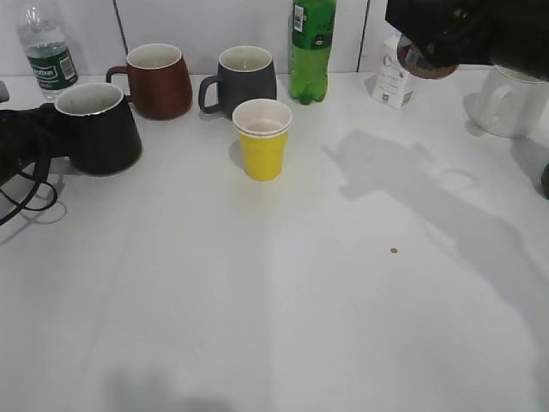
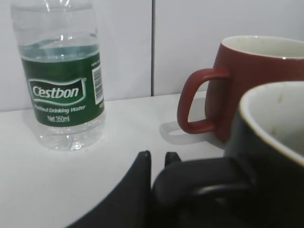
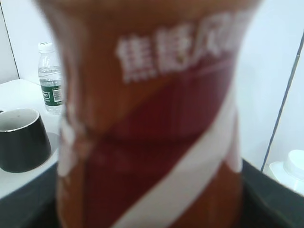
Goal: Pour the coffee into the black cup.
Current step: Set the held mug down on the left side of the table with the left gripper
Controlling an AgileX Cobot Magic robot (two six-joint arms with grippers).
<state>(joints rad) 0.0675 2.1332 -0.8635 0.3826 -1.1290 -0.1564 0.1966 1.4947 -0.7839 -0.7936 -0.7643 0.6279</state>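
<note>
Right gripper [image 1: 429, 51] is holding the coffee [image 1: 426, 62] up off the desk [image 1: 343, 300]; left gripper [image 2: 159, 164] is gripping the black cup [image 1: 101, 129] by its handle.

Right side: the coffee bottle is filling the right wrist view [image 3: 152, 123] – blurred, brown-and-white label – and sitting clamped in the gripper at top right of the exterior view, above the back of the desk near a white carton [image 1: 390, 86]; exact jaw width is not showing. Left side: dark fingers [image 2: 137, 190] are closing around the cup handle [image 2: 199, 183] – cup is standing upright at far left of the desk, beside the maroon mug [image 1: 159, 80] and in front of a water bottle [image 2: 59, 80]. A yellow paper cup [image 1: 262, 137] is standing mid-desk, well apart from both grippers.
</note>
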